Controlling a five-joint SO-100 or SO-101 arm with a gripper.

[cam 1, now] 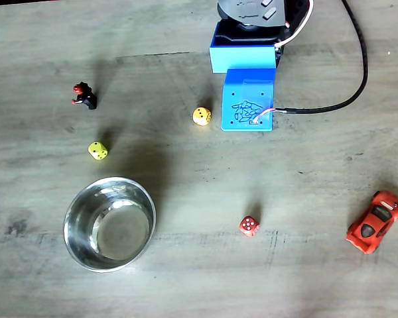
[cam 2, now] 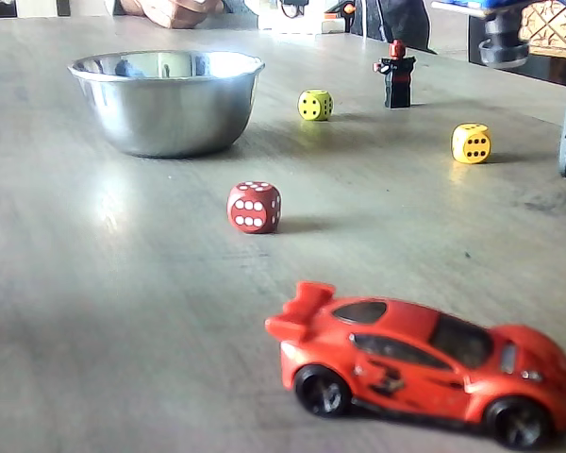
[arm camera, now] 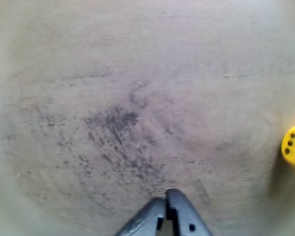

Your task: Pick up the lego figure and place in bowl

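My pincer [arm camera: 165,195] hangs clenched and empty over bare counter [arm camera: 113,98], nothing grasped yet. The lego figure [cam 1: 85,96] stands upright at about twelve o'clock from the bowl [cam 1: 109,224], well apart, leaving me room to reach it.

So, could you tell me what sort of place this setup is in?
Probably a home or hobby tabletop: a wood-grain table scattered with toys, namely dice, a red toy car and a lego figure, beside a steel bowl.

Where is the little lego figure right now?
In a fixed view the lego figure stands upright on the table's upper left, nearest the greenish-yellow die, above the bowl.
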